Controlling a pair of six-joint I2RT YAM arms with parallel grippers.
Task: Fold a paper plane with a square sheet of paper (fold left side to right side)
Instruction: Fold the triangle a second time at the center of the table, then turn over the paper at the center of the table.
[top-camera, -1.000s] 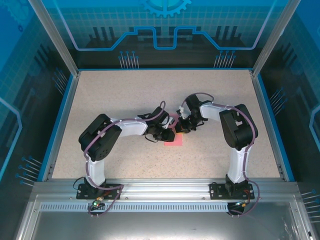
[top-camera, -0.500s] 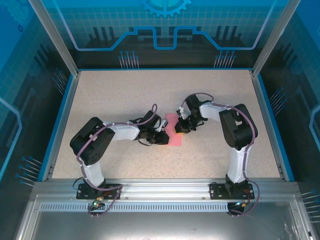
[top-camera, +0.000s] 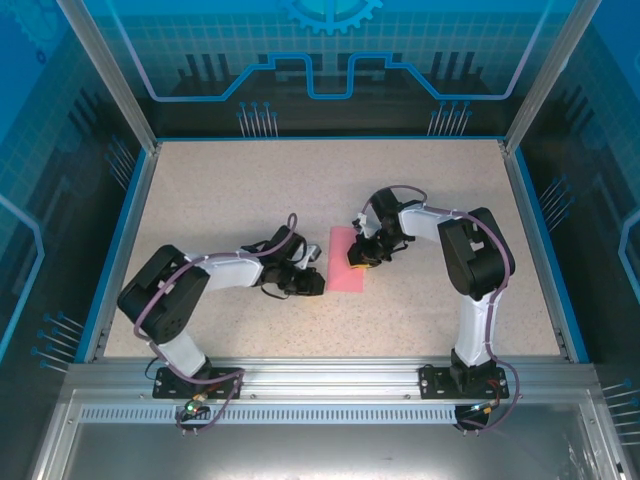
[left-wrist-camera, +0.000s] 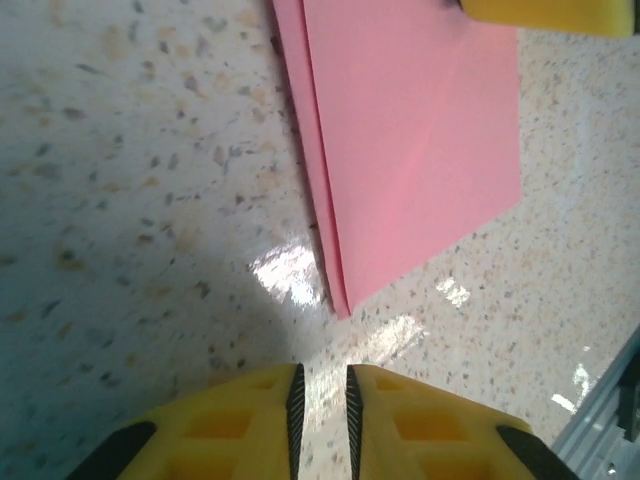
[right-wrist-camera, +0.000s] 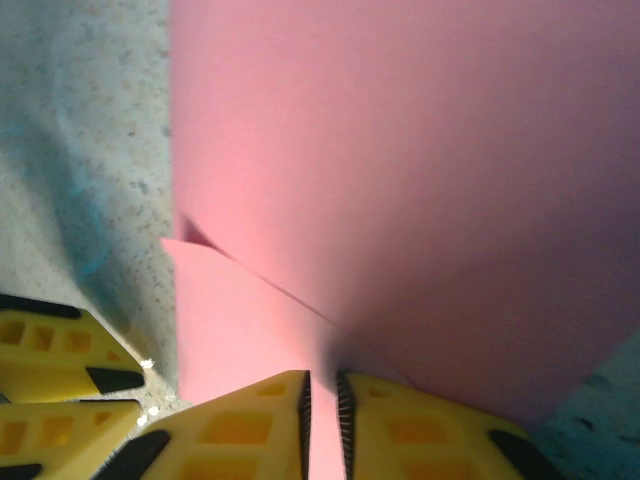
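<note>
You have the square sheet of paper (top-camera: 343, 265) lying flat near the middle of the table (top-camera: 200, 200), doubled over into a tall pink rectangle, so the left-to-right fold looks made and what remains, by my reading, is to firm it up before the nose folds. Your right gripper (top-camera: 358, 262) is down on the right part of the sheet. In the right wrist view (right-wrist-camera: 322, 420) its yellow fingers (right-wrist-camera: 240, 425) stand a thin slit apart with pink paper (right-wrist-camera: 400, 150) running under and between them. That placement makes sense as a hold-down, pinning the layers so they cannot spring apart or skate on the speckled surface. Whether it actually nips a layer or only presses from above I cannot tell, since the tips hide the contact. Your left gripper (top-camera: 316, 284) sits on the table just off the sheet's near left corner, apart from it. In the left wrist view (left-wrist-camera: 320, 410) the jaws are a narrow gap apart with nothing in them, and the paper's corner (left-wrist-camera: 340, 300) points straight at them, so this arm is free to sweep or press next. Look at the long left edge there: two layers show slightly out of step, and a sliver of under-layer pokes out beside the right fingers too. You may want the edges squared before any crease is pressed hard, because thin paper like this will keep whatever line you give it.
</note>
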